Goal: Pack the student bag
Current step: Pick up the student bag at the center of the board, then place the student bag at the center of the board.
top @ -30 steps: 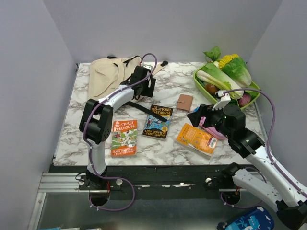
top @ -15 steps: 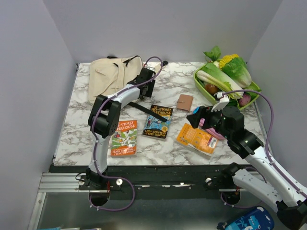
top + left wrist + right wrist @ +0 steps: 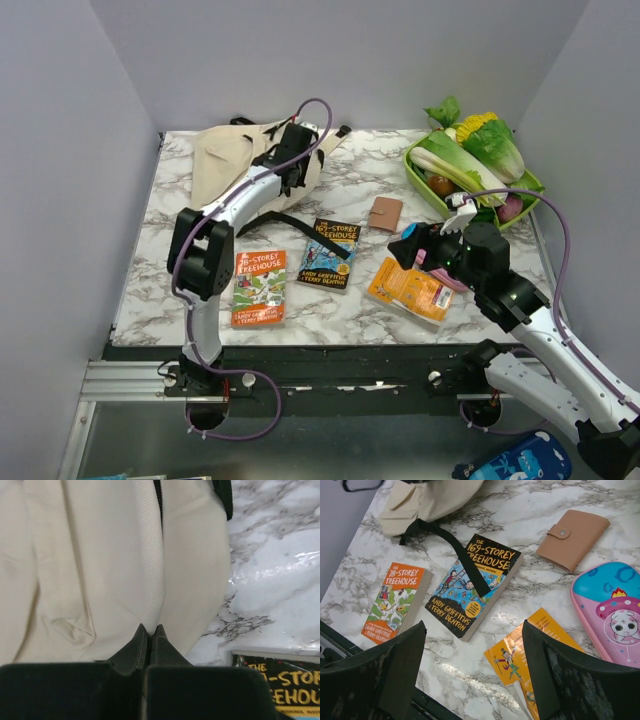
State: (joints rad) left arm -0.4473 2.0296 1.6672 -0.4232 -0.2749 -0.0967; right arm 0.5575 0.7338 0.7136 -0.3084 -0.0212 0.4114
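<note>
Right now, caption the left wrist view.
Left gripper pinching the cream student bag beside a Treehouse book.

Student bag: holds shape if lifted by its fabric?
Likely floppy: the student bag lies creased and slumped, so it should sag from any pinch. Probably light, looks flat. Its black strap lies across a book and may drag it.

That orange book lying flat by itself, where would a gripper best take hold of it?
Probably across its narrow width, straight down from above. The orange book lies flat, cover up, on the table, with bare marble along both long edges, so a finger could drop beside the spine and another beside the page edge. The blue book sits apart from it.
</note>
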